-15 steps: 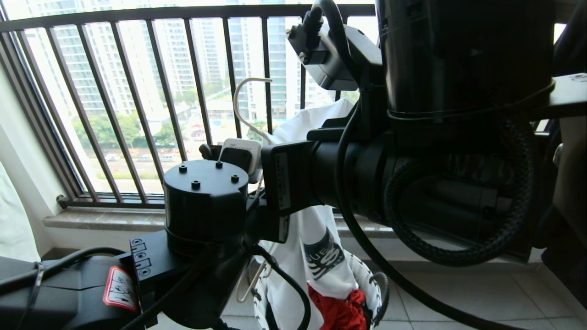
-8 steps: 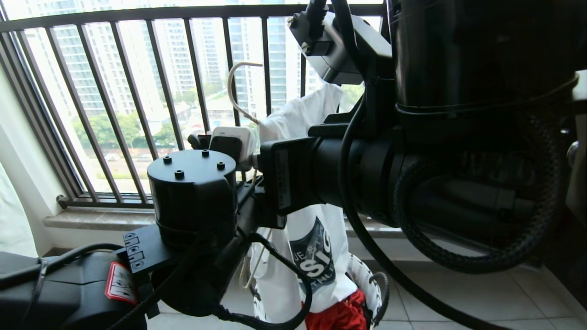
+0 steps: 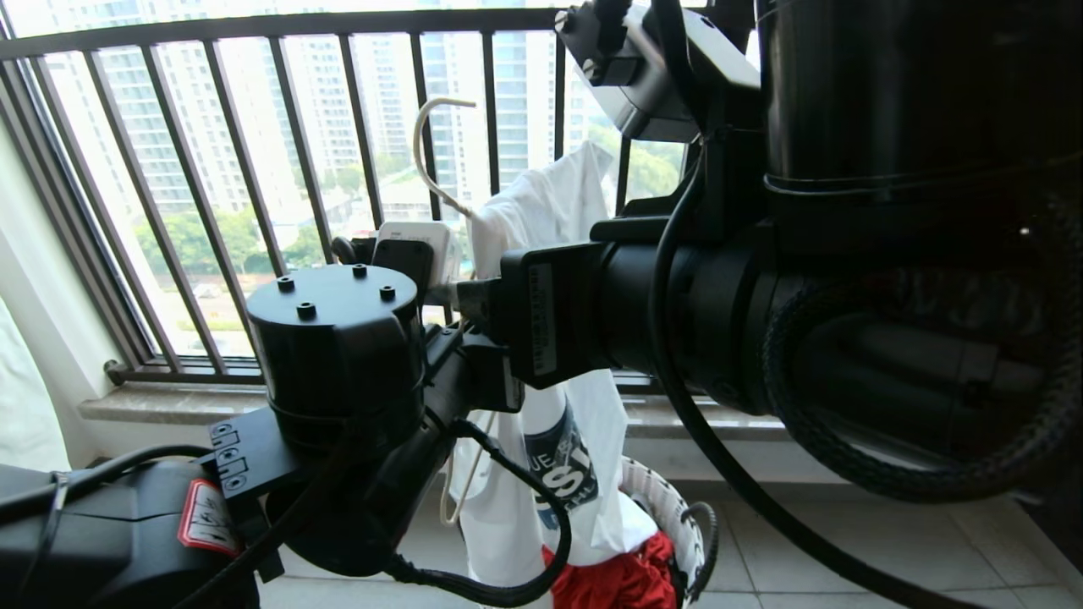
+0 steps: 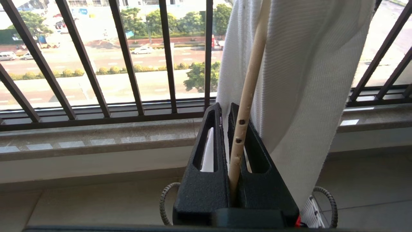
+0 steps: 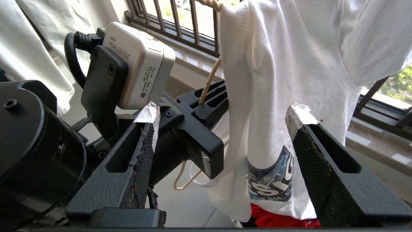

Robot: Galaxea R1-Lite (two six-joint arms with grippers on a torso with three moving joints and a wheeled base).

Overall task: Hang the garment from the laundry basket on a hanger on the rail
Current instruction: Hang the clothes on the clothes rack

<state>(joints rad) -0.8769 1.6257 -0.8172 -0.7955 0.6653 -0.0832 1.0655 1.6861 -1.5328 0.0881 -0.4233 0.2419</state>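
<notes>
The cream wire hanger [image 4: 249, 80] is clamped between the black fingers of my left gripper [image 4: 224, 108], which is shut on its wire. The garment [image 5: 283, 64], a white T-shirt with a dark blue graphic, hangs bunched from the hanger [image 5: 209, 80], beside the left gripper [image 5: 212, 96]. My right gripper [image 5: 223, 112] is open, its taped fingertips [image 5: 297, 112] either side of the shirt and apart from it. In the head view the hanger's hook [image 3: 423, 144] stands free before the railing, with the garment [image 3: 541, 211] trailing into the laundry basket [image 3: 668, 507]. The rail is out of view.
A black railing of thin bars [image 3: 254, 169] and a stone sill [image 3: 169, 402] run across just beyond the shirt. Red cloth [image 5: 276, 219] lies in the basket under the shirt's hem. White fabric [image 3: 25, 406] hangs at far left. My two arms fill most of the head view.
The left arm has lifted the hanger and T-shirt higher and slightly left. The right arm has shifted right, and the shirt's upper fold now stands free of it.
</notes>
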